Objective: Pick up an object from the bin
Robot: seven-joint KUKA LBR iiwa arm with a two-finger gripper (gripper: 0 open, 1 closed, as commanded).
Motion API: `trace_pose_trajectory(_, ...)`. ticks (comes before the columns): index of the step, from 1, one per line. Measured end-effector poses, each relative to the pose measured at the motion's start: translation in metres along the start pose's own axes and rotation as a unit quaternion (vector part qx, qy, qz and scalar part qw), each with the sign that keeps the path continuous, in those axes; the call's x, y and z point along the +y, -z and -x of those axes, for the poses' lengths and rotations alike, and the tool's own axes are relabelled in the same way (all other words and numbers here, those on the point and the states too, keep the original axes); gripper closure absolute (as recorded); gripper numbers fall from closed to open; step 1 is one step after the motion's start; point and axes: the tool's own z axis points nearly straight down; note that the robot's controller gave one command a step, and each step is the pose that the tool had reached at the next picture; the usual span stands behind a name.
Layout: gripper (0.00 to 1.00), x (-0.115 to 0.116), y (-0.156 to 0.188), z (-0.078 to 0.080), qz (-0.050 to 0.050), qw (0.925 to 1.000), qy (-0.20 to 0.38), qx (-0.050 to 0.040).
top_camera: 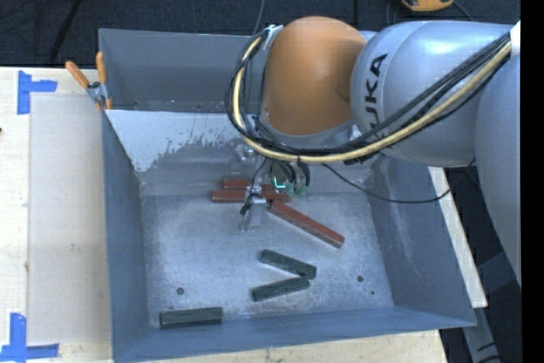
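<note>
**Gripper over the brown bars**

I am seeing the gripper (252, 207) low over the crossed reddish-brown bars (310, 227) at mid-bin (170, 89); I cannot tell its opening. They are looking stiff, slim and light, so I am favouring a grip across the narrow width.

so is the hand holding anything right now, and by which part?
Cannot tell. The hand sits low on the crossed reddish-brown bars in the bin's middle; whether one is gripped, or where, is hidden.
</note>
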Motion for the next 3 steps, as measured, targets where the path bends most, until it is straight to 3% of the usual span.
trace_pose_trajectory(2,0.0,-0.003,0.0,0.004,0.002,1.0,0.001,-0.0072)
trace_pose_trajectory(3,0.0,-0.017,-0.012,-0.015,-0.001,0.9992,0.041,0.0048)
